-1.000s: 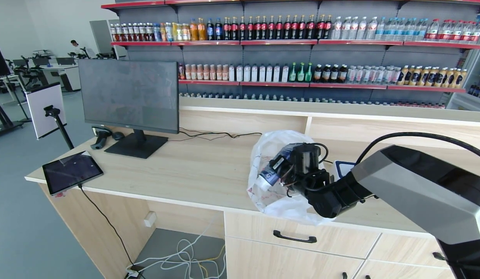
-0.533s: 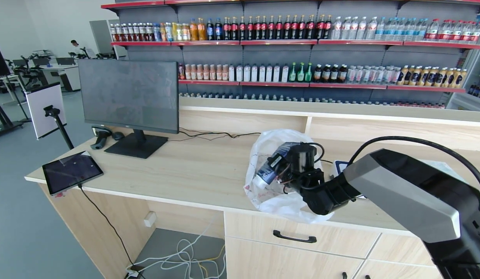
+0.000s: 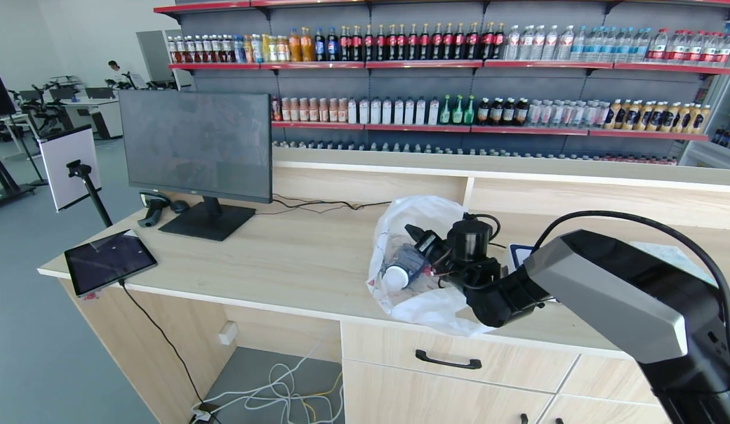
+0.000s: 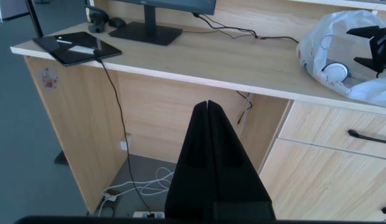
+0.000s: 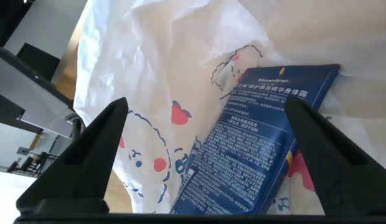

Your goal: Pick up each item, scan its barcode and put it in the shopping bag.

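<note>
A white plastic shopping bag [image 3: 426, 207] lies open on the wooden counter [image 3: 294, 265]. Inside it rests a dark blue tube [image 3: 405, 263] with a white cap, apart from the fingers. My right gripper [image 3: 426, 254] is at the bag's mouth, open, with nothing in it. In the right wrist view the open right gripper [image 5: 208, 165] frames the blue tube [image 5: 261, 149] lying on the bag [image 5: 149, 74]. My left gripper [image 4: 207, 107] hangs shut and empty in front of the counter, below its top, with the bag [image 4: 330, 34] farther off.
A monitor [image 3: 195, 144] stands at the back left with a handheld scanner [image 3: 152, 209] and a mouse [image 3: 179, 206] beside its foot. A tablet [image 3: 108, 261] lies at the counter's left corner. A small blue-and-white device [image 3: 521, 254] sits behind the right arm. Drawers [image 3: 447, 359] are below.
My right gripper has opened and let go of the blue tube, which has dropped lower into the bag. The bag has sagged a little to the left.
</note>
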You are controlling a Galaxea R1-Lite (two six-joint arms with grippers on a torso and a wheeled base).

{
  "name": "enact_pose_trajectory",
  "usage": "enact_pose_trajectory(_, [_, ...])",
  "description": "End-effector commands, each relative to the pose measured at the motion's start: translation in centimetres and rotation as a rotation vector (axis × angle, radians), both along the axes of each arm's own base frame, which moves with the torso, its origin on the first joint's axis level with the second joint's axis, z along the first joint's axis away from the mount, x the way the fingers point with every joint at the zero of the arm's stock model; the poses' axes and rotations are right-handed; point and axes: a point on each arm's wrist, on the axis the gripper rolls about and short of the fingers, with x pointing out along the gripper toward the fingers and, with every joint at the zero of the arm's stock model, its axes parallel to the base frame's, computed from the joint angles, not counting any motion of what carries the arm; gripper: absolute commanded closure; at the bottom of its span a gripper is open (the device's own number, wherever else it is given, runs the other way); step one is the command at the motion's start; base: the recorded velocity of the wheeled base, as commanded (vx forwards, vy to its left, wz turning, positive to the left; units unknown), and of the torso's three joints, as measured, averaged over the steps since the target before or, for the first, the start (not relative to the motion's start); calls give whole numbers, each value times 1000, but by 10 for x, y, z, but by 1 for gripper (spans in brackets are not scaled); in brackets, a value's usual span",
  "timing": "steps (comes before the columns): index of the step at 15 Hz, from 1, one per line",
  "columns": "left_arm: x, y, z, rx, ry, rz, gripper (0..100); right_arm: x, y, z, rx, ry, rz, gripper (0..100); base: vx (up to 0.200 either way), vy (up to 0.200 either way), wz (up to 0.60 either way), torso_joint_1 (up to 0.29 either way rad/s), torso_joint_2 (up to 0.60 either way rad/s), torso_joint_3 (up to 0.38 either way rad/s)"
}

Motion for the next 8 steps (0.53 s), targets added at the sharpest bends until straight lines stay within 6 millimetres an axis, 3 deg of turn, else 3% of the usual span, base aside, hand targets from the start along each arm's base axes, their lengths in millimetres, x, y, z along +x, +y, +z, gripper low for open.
enact_pose_trajectory(1, [0,0,0,-1,0,1,100,4,-12,-1,-14,-21,-21,0,0,0,0,0,0,0])
enact_pose_trajectory(3, [0,0,0,-1,0,1,100,3,-16,3,-51,-68,-17,0,0,0,0,0,0,0])
enact_pose_trajectory(8, [0,0,0,-1,3,1,100,-10,-17,66,-176,-264,68,0,0,0,0,0,0,0])
